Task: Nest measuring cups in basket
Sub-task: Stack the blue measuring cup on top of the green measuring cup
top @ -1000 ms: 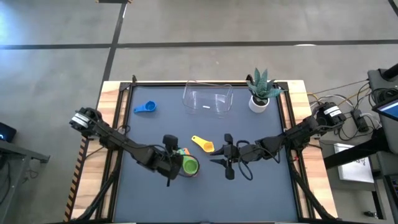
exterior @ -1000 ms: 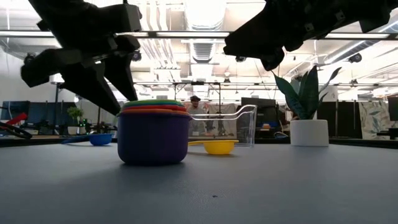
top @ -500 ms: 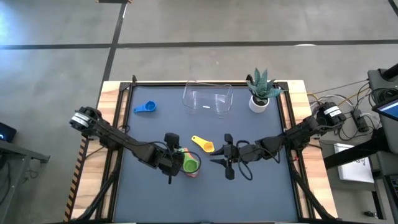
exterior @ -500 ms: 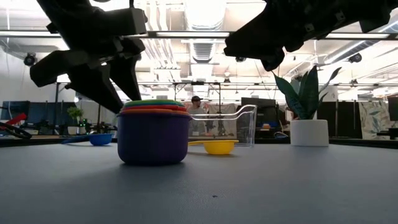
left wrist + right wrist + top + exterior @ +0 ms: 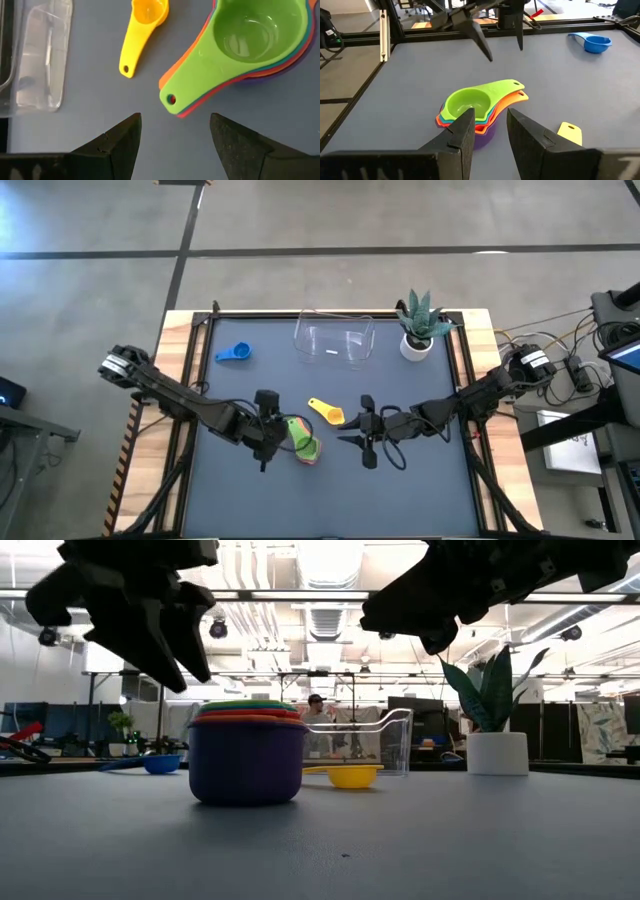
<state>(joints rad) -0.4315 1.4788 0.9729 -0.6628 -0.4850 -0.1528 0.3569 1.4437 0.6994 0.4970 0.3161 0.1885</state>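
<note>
Both sets of jaws stand apart and hold nothing. Left gripper [image 5: 268, 432] hangs above the table [image 5: 250, 490], just beside the handle end of the nested stack [image 5: 305, 442], clear of it; its wrist view shows the two fingers [image 5: 120, 142] spread with bare table between them. Right gripper [image 5: 362, 430] hovers on the other side of the stack, near the middle of the table, fingers [image 5: 457, 135] parted only a little, nothing between them.

Nested stack sits on the table, nearer the front edge than the back, left of centre. Green cup [image 5: 250, 32] on top; orange, teal, red below it, purple cup [image 5: 247, 760] outermost at the bottom. Handles fan out roughly together, pointing toward the left gripper.

Yellow cup [image 5: 326, 411] lies alone, between the stack and the right gripper, toward the back from the stack, not touching it. Blue cup [image 5: 234, 353] lies well apart, near the back left corner.

Basket [image 5: 334, 340], clear plastic, stands at the back edge, about centre. No cup in it. Potted plant [image 5: 418, 330] in a white pot stands just beside the basket, toward the back right corner.

Person visible far off in the room behind the basket in the low view.
</note>
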